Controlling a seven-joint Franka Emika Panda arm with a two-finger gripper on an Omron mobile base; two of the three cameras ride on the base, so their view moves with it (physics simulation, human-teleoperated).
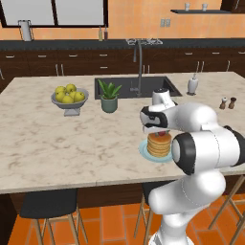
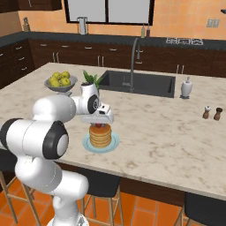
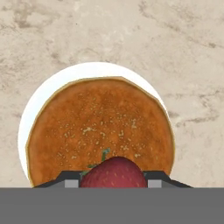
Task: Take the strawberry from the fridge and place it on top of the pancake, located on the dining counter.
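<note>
Hand view: I am looking straight down on the pancake (image 3: 99, 131), a golden-brown stack on a pale plate (image 3: 30, 118), sitting on the marbled top of the dining counter (image 3: 175, 52). The strawberry (image 3: 113, 174) is sitting between the two dark finger tips (image 3: 72, 180) at the bottom of this view, over the near part of the stack, and the gripper (image 3: 113, 183) is clenching on it from both sides. I cannot tell whether the berry is touching the top pancake.

Left base view: I am seeing the gripper (image 1: 161, 132) hanging just above the pancake (image 1: 159, 145), with a spot of red, the strawberry (image 1: 162, 133), showing at its tips. The stack is standing near the front edge of the dining counter (image 1: 57, 143), toward its right end. I am also listing:
- a grey bowl of lemons (image 1: 70, 97), toward the back left of the counter
- a potted plant (image 1: 109, 97), just beside the black sink (image 1: 136, 87)
- a white dispenser bottle (image 1: 192, 84), right of the sink
- two small shakers (image 1: 228, 103), near the right edge

Right base view: I am seeing the pancake (image 2: 100, 136) under the gripper (image 2: 99, 123), with stools (image 2: 99, 183) tucked beneath the counter's front edge.
</note>
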